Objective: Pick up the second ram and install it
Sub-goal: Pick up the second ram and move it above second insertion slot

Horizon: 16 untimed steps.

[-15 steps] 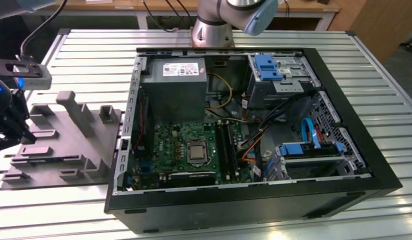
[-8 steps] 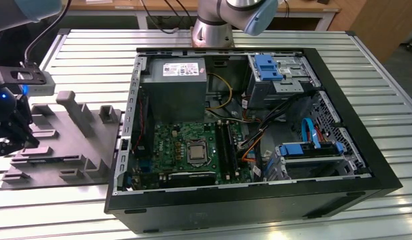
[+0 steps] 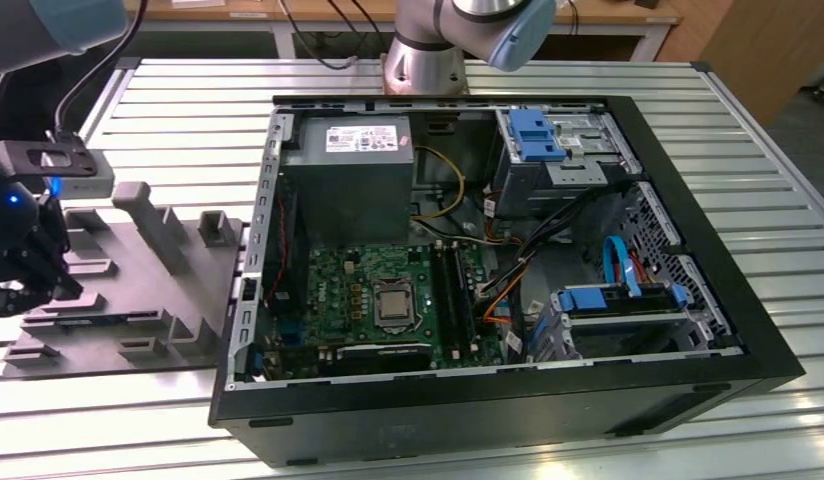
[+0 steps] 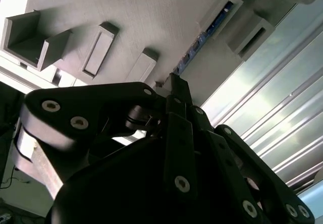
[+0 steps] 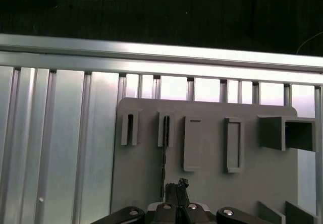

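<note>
Exterior view: pincer (image 3: 32, 293) is hanging over the gray holder block (image 3: 172, 270) on the counter (image 3: 732, 130), to the exterior view's left of the open PC case (image 3: 519, 410). The second ram (image 3: 112, 318) is sitting in the block.
Second wrist view: pincer (image 4: 175, 82) is sitting at the end of the second ram (image 4: 199, 45).
First wrist view: second ram (image 5: 164, 148) is standing edge-on in its slot, with the pincer (image 5: 175, 186) just beside its end. Can't tell if it's apart or clamped.

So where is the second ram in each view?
Exterior view: the second ram sits in the gray holder, at the exterior view's left.
Second wrist view: a blue strip inside a holder slot.
First wrist view: a thin dark line, seen edge-on.
Shared landmark: the gray holder.
</note>
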Each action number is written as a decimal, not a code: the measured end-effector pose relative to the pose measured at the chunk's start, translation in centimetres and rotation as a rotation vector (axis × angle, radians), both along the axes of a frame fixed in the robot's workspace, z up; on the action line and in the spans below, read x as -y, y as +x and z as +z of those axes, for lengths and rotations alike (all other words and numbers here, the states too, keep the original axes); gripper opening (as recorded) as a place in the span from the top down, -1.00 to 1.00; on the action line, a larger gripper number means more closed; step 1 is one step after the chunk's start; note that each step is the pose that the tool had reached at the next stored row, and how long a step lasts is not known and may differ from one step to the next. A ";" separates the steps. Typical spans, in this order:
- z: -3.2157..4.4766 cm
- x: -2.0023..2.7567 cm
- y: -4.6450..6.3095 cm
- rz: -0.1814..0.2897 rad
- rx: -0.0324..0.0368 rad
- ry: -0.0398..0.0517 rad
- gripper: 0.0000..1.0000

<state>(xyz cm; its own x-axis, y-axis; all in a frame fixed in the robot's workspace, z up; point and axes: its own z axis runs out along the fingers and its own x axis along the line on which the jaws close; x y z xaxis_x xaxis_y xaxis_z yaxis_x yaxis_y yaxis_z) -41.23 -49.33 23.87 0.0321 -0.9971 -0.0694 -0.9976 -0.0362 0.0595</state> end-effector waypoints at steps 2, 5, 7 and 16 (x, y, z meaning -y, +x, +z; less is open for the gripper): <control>-0.13 0.00 0.0 -0.005 0.0004 0.0000 0.80; -0.45 0.01 0.0 -0.008 0.0057 -0.0001 0.80; -0.70 0.00 0.0 -0.008 0.0108 -0.0001 0.80; -1.54 0.00 -0.2 -0.008 0.0210 0.0001 0.80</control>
<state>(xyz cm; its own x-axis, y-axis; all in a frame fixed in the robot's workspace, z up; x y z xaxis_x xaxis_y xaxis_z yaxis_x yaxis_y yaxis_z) -41.43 -49.33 22.33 0.0256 -0.9973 -0.0689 -0.9989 -0.0283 0.0385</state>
